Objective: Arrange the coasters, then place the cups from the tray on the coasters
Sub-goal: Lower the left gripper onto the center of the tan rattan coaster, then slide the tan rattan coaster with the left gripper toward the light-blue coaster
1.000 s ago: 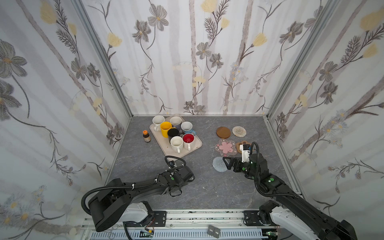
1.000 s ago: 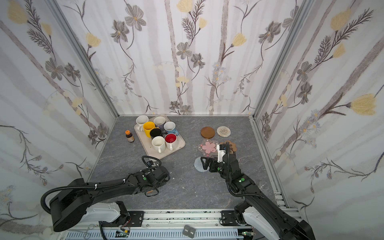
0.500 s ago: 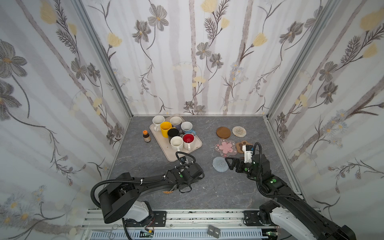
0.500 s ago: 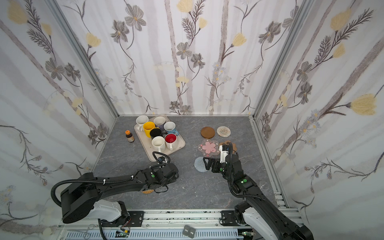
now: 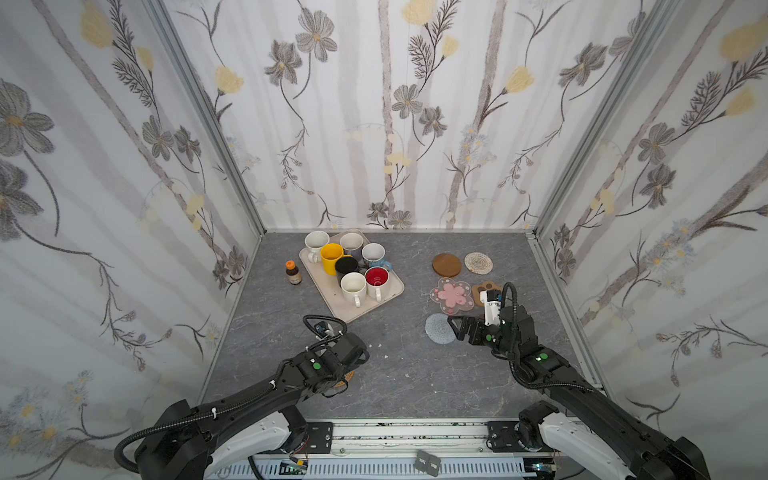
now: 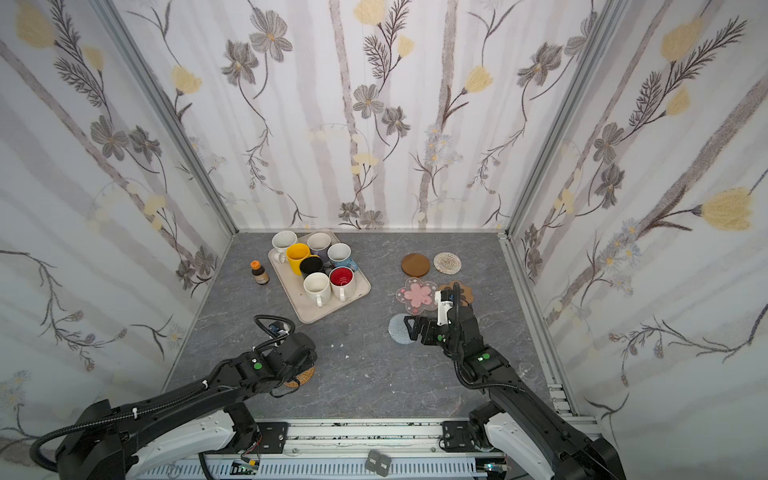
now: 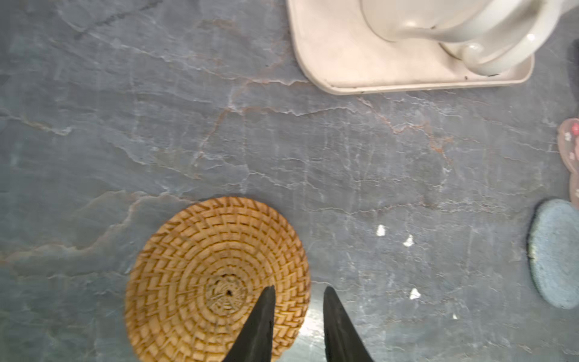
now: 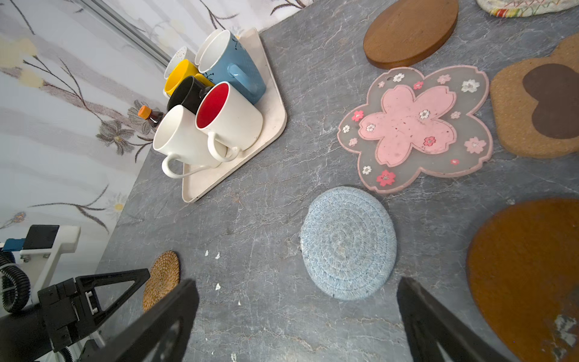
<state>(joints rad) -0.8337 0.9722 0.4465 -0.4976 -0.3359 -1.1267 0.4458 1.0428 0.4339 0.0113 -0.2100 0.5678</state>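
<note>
Both top views look from high above the front rail (image 5: pixel 399 432), facing down and toward the back wall (image 5: pixel 386 124). They stand far off and take in the whole counter (image 5: pixel 415 374), the left arm (image 5: pixel 249 399) and the right arm (image 5: pixel 582 395). The two share nearly the entire scene, offset slightly sideways.

The left wrist view looks almost straight down from very near the counter, past the left fingers (image 7: pixel 257 329), onto the woven coaster (image 7: pixel 216 279).

The right wrist view looks obliquely from higher up, past the right fingers (image 8: pixel 185 297), toward the tray (image 8: pixel 213 178) and side wall (image 8: pixel 47 141).

Both wrist views share the tray corner, the woven coaster and the blue coaster (image 8: pixel 347 241).
</note>
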